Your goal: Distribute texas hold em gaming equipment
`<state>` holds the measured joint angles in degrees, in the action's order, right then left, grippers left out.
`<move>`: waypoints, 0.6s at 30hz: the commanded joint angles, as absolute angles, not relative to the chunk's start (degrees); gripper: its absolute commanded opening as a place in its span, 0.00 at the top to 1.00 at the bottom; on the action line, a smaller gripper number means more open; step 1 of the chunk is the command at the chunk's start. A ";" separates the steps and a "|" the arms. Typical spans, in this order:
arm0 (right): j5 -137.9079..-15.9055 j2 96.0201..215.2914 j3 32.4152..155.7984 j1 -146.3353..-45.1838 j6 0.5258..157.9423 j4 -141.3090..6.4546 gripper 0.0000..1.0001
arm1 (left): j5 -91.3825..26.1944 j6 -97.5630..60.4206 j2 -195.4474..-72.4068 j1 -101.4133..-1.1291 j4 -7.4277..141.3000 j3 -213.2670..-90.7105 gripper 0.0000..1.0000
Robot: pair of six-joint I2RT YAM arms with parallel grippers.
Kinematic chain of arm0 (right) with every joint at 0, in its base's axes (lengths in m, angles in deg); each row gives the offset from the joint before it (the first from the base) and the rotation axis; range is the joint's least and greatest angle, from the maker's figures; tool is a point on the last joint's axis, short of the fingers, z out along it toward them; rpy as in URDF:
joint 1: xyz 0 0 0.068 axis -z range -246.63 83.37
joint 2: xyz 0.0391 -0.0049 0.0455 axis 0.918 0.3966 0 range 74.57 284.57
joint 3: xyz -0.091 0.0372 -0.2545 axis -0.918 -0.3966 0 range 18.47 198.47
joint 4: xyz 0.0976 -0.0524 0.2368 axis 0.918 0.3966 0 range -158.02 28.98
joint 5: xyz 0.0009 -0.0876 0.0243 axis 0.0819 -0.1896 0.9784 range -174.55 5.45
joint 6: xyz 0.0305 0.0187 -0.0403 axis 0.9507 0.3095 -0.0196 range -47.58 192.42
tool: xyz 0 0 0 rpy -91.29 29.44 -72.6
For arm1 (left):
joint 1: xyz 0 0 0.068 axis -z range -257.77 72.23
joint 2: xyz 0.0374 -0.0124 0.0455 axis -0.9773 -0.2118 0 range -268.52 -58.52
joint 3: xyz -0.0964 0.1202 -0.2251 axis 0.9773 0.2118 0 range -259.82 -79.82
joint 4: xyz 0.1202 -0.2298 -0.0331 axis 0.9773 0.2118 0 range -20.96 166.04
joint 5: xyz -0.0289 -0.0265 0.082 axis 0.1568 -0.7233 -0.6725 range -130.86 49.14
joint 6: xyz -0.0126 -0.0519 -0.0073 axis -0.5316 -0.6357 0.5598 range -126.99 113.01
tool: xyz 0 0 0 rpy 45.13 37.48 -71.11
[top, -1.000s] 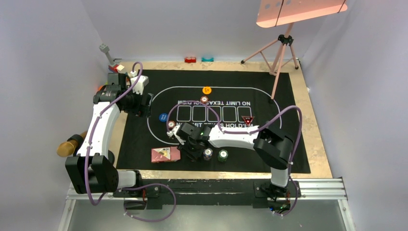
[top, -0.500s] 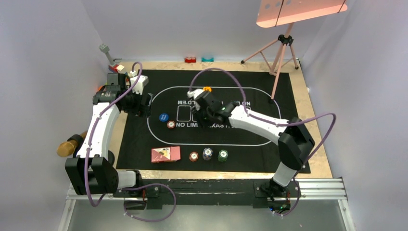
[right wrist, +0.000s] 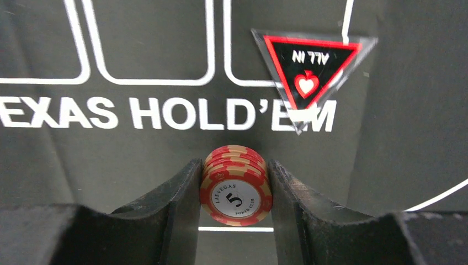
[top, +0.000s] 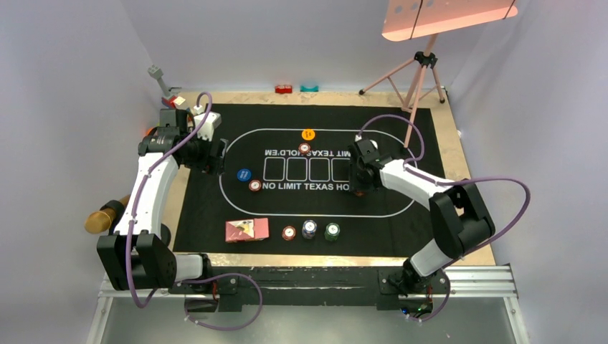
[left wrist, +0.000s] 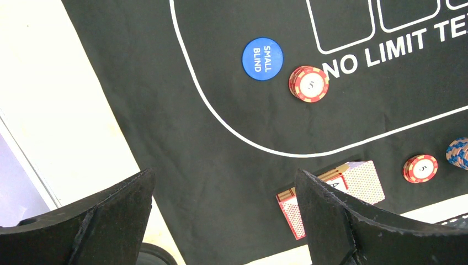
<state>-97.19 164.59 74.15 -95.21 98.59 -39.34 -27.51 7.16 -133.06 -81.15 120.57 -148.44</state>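
My right gripper (top: 358,179) (right wrist: 234,168) is shut on a stack of red chips (right wrist: 236,187), low over the mat just on the near side of the dark red-edged triangle marker (right wrist: 310,69). That marker is hidden under the gripper in the top view. My left gripper (top: 215,154) (left wrist: 224,175) is open and empty, high over the mat's left edge. Below it lie the blue disc (top: 244,173) (left wrist: 262,58) and a red chip stack (top: 254,185) (left wrist: 309,84). Red-backed cards (top: 247,230) (left wrist: 364,182), then red (top: 288,232), blue-grey (top: 309,228) and green chips (top: 332,231), line the near edge. The orange disc (top: 308,134) and a red chip (top: 305,148) sit at the far side.
The black mat (top: 430,215) covers most of the table. Toy blocks (top: 284,89) lie at the back edge and more (top: 172,100) at the back left corner. A pink tripod (top: 416,79) stands at the back right. A golden cylinder (top: 104,215) lies left of the mat.
My right arm has swung from the chip row at the near edge, across the far middle of the mat, to the right end by the triangle marker. The left arm has not moved.
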 commanded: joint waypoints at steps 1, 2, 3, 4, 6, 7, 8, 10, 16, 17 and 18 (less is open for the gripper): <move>-98.37 163.09 71.81 -93.91 103.33 -42.96 1.00 | -27.04 7.95 -131.73 -81.63 119.76 -149.08 0.00; -98.31 163.48 71.41 -93.48 103.55 -43.49 1.00 | -27.04 7.96 -131.70 -81.59 119.83 -149.00 0.00; -97.99 163.97 71.29 -93.13 103.70 -43.76 1.00 | -27.05 7.95 -131.69 -81.61 119.80 -149.07 0.00; -97.79 164.53 71.22 -92.97 103.74 -44.09 1.00 | -27.00 7.95 -131.71 -81.63 119.79 -148.93 0.00; -97.74 165.66 71.41 -92.91 103.80 -44.50 1.00 | -27.04 7.95 -131.71 -81.59 119.85 -148.90 0.00; -98.00 166.17 71.49 -92.91 103.91 -44.66 1.00 | -27.04 7.91 -131.73 -81.55 119.83 -148.90 0.00; -98.43 166.64 71.60 -92.90 104.12 -44.65 1.00 | -27.05 7.97 -131.68 -81.61 119.84 -148.90 0.00; -99.26 167.33 72.17 -92.83 104.57 -44.26 0.99 | -27.03 7.87 -131.65 -81.59 119.79 -148.83 0.00; -98.73 168.70 73.27 -92.38 105.69 -42.28 0.91 | -26.98 8.03 -131.76 -81.59 119.75 -148.81 0.00; -98.32 168.67 73.17 -92.36 105.85 -42.05 0.85 | -26.93 8.10 -131.74 -81.59 119.77 -148.81 0.00; -98.00 168.56 73.02 -92.37 105.98 -41.83 0.71 | -26.95 8.12 -131.71 -81.61 119.73 -148.81 0.00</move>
<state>-97.48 168.26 71.38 -92.74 103.99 -42.59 -27.49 7.31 -133.06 -81.15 120.57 -148.44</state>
